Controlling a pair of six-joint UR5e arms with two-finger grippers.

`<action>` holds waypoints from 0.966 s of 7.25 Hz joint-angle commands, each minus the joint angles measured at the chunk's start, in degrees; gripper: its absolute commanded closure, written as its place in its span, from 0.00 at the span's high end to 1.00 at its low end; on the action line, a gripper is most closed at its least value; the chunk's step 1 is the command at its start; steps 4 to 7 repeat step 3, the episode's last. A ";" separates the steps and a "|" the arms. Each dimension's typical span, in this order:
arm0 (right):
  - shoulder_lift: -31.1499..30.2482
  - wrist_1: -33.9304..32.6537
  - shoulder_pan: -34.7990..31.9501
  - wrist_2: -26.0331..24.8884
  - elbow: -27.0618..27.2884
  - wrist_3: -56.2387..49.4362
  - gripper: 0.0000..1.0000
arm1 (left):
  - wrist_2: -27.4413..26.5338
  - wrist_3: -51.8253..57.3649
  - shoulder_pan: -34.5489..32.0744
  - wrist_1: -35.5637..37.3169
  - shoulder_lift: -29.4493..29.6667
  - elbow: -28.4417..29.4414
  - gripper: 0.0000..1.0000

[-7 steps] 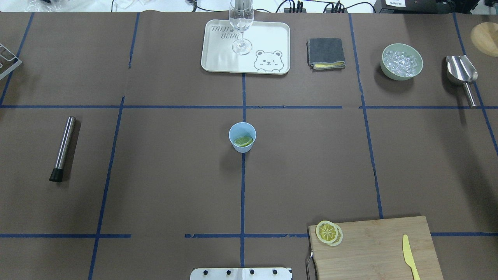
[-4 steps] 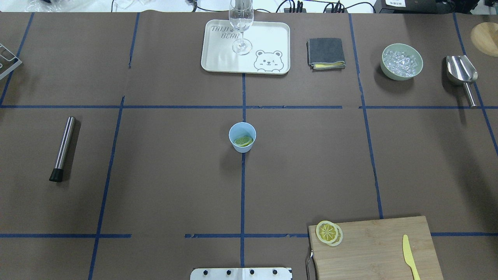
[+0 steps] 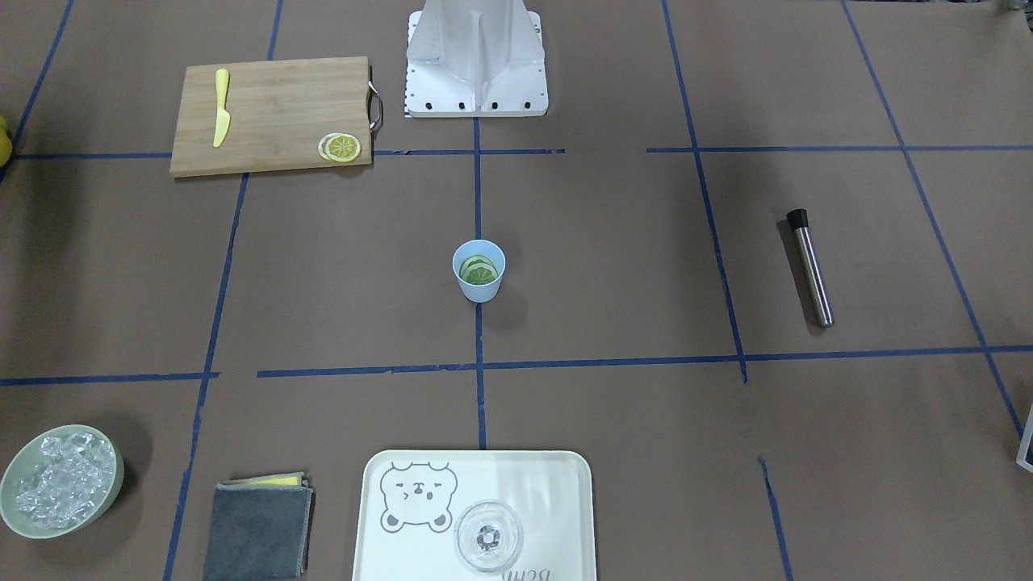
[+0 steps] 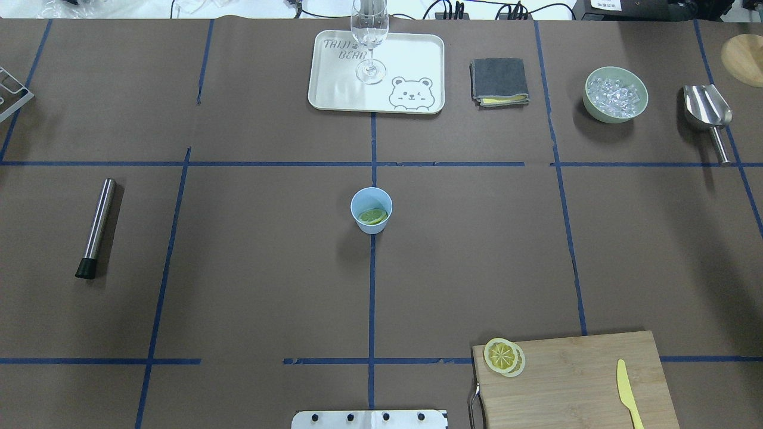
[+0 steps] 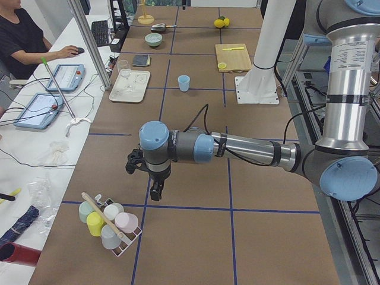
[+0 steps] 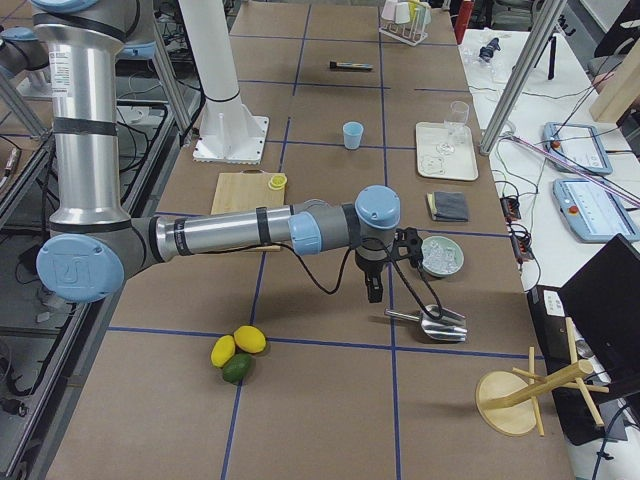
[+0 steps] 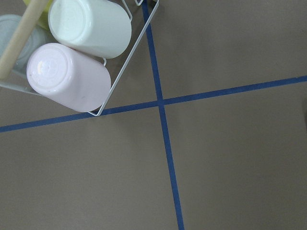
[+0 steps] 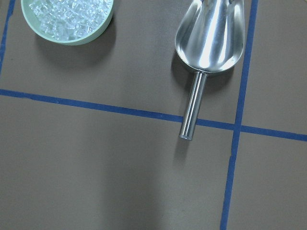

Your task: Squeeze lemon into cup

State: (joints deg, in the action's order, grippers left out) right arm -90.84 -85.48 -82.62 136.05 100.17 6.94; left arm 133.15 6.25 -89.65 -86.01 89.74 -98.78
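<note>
The light-blue cup (image 4: 364, 201) stands at the table's centre, also in the front view (image 3: 479, 292). Lemon slices (image 4: 373, 215) lie inside it, greenish in the front view (image 3: 478, 271). More lemon slices (image 4: 503, 356) are stacked on the corner of the wooden cutting board (image 4: 572, 381). My left gripper (image 5: 155, 191) shows only in the left side view, over the table's far left end by a cup rack (image 5: 107, 222). My right gripper (image 6: 374, 290) shows only in the right side view, above the steel scoop (image 6: 428, 322). Both are open.
A steel muddler (image 4: 96, 227) lies at the left. At the back are a bear tray (image 4: 334, 89) with a clear glass (image 4: 369, 36), a grey cloth (image 4: 499, 81), a green bowl of ice (image 4: 615, 94) and the scoop (image 4: 707, 113). A yellow knife (image 4: 627, 393) lies on the board.
</note>
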 commanded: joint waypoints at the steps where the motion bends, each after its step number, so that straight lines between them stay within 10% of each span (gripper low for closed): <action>1: -0.04 -0.04 0.00 0.09 0.11 0.01 1.00 | 0.01 -0.01 0.00 0.05 0.00 -0.01 1.00; 7: 0.22 -0.04 0.09 0.01 -0.15 0.01 1.00 | 0.01 -0.01 0.00 -0.03 0.52 -0.01 1.00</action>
